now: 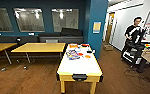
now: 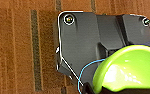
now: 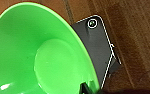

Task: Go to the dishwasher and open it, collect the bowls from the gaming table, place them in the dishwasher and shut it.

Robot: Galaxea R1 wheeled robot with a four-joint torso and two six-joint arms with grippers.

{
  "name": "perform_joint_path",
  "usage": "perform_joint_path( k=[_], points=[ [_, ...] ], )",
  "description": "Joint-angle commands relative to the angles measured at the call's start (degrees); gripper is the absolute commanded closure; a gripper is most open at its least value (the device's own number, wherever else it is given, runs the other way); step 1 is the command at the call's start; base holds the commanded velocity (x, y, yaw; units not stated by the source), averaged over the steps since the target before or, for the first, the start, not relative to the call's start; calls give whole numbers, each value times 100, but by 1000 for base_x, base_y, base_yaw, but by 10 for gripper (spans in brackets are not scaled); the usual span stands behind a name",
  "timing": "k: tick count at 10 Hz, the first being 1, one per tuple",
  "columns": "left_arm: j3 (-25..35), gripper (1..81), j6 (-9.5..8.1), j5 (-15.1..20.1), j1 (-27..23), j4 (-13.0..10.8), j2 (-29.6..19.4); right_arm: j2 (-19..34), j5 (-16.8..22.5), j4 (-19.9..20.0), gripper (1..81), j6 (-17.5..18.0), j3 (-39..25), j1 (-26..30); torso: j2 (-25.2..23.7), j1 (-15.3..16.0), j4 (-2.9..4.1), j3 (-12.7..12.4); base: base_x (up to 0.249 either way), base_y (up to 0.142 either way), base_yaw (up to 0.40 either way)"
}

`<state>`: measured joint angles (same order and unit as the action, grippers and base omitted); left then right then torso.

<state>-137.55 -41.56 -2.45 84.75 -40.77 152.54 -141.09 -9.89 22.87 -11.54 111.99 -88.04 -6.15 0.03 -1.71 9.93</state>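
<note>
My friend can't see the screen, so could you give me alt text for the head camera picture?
A long white-topped table with board-game boxes and small orange bowls at its far end stands on a wooden floor. Yellow tables stand left before a blue wall; a person stands right.

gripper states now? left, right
Left: holds a lime bowl, seen large in its wrist view.
Right: holds a green bowl, seen large in its wrist view.

From high up we look forward and down across the gaming table (image 1: pixel 79 65) into the room. Our two wrist cameras face straight down at the wooden floor (image 2: pixel 18 50), each very close to a green bowl (image 3: pixel 33 55).
</note>
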Motion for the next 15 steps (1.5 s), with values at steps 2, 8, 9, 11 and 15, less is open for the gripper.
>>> perform_joint_path(
  k=[2,8,9,11,15],
  points=[
    [-106,811,42,236,-217,-46,23,105,409,-72,811,-14,14,194,-2,0,0,0,0,0,-400],
    [-528,811,42,236,-173,-54,330,-115,496,-90,811,-23,331,194,-2,0,0,0,0,0,-400],
    [-589,811,42,236,-156,-63,365,-115,496,-90,811,-23,331,194,-2,0,0,0,0,0,-400],
    [-616,811,51,227,-147,-72,304,-115,496,-81,811,-23,401,177,-2,0,0,0,0,0,-400],
    [-616,811,51,227,-112,-89,242,-123,496,-90,811,-23,392,124,-2,0,0,0,0,0,-400]
  ],
)
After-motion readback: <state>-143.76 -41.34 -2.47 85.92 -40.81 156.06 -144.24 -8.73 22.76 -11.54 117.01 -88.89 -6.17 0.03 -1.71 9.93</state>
